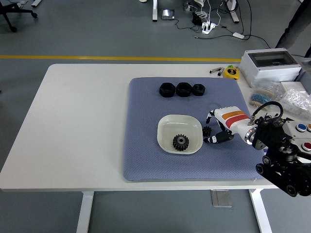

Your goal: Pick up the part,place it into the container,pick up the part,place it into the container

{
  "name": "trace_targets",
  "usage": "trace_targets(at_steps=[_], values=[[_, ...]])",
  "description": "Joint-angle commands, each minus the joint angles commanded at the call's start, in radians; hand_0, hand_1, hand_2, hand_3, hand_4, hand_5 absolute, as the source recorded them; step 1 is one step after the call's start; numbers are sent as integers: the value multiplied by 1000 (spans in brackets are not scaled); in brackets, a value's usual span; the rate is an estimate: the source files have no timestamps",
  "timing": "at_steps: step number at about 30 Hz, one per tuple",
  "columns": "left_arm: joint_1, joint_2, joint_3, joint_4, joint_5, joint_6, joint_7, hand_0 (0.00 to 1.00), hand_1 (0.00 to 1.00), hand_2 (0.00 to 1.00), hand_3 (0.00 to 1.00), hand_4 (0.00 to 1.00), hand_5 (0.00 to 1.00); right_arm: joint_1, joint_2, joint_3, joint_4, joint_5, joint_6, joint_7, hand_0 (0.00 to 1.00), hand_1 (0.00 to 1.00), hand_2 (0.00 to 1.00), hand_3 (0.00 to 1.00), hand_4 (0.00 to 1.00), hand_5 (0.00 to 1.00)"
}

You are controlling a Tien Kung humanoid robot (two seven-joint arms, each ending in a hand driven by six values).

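Observation:
A small black gear (207, 130) lies on the blue mat (146, 160) just right of the white bowl (167, 124). A larger black gear (181, 142) lies inside the bowl. Three black parts (183, 89) stand in a row at the mat's far edge. My right hand (210, 128), white with an orange stripe, is low over the mat. Its fingers (210, 115) and thumb are spread to either side of the small gear, with a gap left around it. The left arm is out of view.
A grey box (270, 65) with a clear lid, a yellow tape measure (232, 73) and plastic bags of parts (291, 97) crowd the table's right side. A person's dark trouser leg shows at the top right. The bare white tabletop (77, 116) lies left of the mat.

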Motion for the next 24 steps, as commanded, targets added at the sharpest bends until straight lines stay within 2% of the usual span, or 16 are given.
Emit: trace_targets(at_steps=[5,6,11,12,17,18,23,24], values=[[-2,1,2,0,-1,-1,-1,691,691,751,627,644,639,1,1,-2,-9,14,11,4,2,19,144,542,885,477],[-2,1,3,0,-2,-1,-1,690,691,749,625,644,641,1,0,-3,-10,18,11,6,2,12,134,527,874,527],[-2,0,3,0,-3,0,-2,690,691,749,625,644,641,-1,0,-5,-9,32,15,20,2,12,134,527,874,527],[-2,0,3,0,-3,0,-2,690,691,750,625,643,640,-1,0,-5,-9,33,14,22,2,4,124,478,848,553],[-3,-1,3,0,-1,0,-2,690,691,750,625,643,640,-2,1,-10,-7,36,13,31,2,4,124,478,848,553],[-3,-1,3,0,-2,0,-2,690,689,749,624,642,641,-3,1,-10,-7,34,12,30,2,2,102,349,822,566],[-3,-1,4,0,-3,-1,-3,690,689,749,624,642,641,-4,0,-12,-7,26,10,24,2,2,102,349,822,566],[-4,-1,5,0,-2,-1,-3,690,689,748,624,642,641,-5,-1,-12,-7,24,9,23,2,2,88,276,807,573]])
